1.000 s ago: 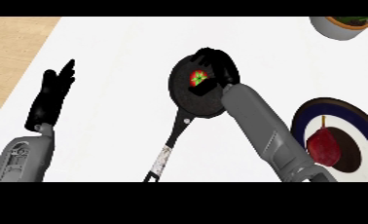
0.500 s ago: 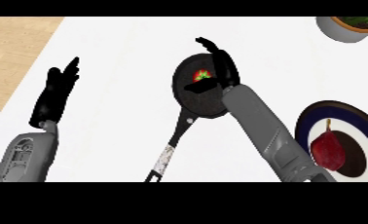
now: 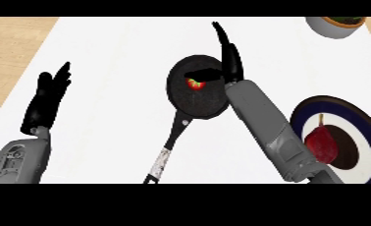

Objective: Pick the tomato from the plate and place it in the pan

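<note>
looking down, we see the white worktop (image 3: pixel 109 48) filling nearly the whole view, with a strip of wooden floor (image 3: pixel 22 43) along its left side. our right forearm (image 3: pixel 264 127) is the next biggest thing, a grey limb rising from the lower right towards the middle. our left forearm (image 3: pixel 22 158) comes in at the lower left corner.

at the right edge lies a round plate (image 3: pixel 308 114) with a dark blue rim and a white ring, partly cut off by the view's edge; a dark red pear-like fruit (image 3: pixel 322 144) with a thin stem rests on it. near the centre sits a black pan (image 3: pixel 192 99), its long handle (image 3: pixel 168 149) pointing down towards the lower edge.

our right hand (image 3: pixel 230 55) stands over the pan's right rim, its fingers straight and pointing up towards the far side, with nothing in its grasp. our left hand (image 3: pixel 47 99) rests open at the left, fingers up, well apart from the pan, with nothing in it.

a grey bowl (image 3: pixel 330 27) shows at the top right corner, partly cut off.

smallest is the tomato (image 3: pixel 196 83), red with a bit of green, lying inside the pan near its upper part, just beside the right hand's thumb.
</note>
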`<state>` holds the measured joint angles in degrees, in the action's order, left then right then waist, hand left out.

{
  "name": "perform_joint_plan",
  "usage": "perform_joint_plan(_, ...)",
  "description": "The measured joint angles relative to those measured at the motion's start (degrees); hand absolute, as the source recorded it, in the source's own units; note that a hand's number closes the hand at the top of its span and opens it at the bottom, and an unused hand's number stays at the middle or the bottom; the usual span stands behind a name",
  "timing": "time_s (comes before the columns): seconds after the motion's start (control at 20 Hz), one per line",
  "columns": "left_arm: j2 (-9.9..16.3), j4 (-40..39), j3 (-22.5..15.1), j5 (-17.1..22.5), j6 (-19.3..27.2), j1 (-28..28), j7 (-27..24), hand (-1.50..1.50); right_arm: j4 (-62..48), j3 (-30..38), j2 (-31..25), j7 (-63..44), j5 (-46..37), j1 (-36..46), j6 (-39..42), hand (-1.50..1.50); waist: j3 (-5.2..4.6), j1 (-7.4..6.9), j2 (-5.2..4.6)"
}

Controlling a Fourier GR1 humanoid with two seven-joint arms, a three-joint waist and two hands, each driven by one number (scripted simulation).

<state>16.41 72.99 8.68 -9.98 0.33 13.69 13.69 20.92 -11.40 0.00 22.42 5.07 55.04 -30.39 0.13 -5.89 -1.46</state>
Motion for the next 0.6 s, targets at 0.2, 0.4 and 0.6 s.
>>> perform_joint_plan(0.2,0.78,0.23,1.52,0.71,-0.14,-2.16,-0.50,0.00,-2.30,3.08,-1.41,1.65,1.50,1.07,0.71,-1.50,-0.06,2.36,0.52)
perform_joint_plan(0.4,0.90,0.36,2.64,0.91,0.65,-3.17,-0.24,0.00,-1.47,5.66,-6.68,3.73,3.15,-1.29,5.33,-1.50,-0.09,4.25,1.00)
perform_joint_plan(0.6,1.61,0.08,3.56,1.18,0.21,-4.52,-1.37,0.00,0.71,7.52,-12.29,5.04,4.43,-4.38,11.67,-1.50,-0.11,5.25,1.28)
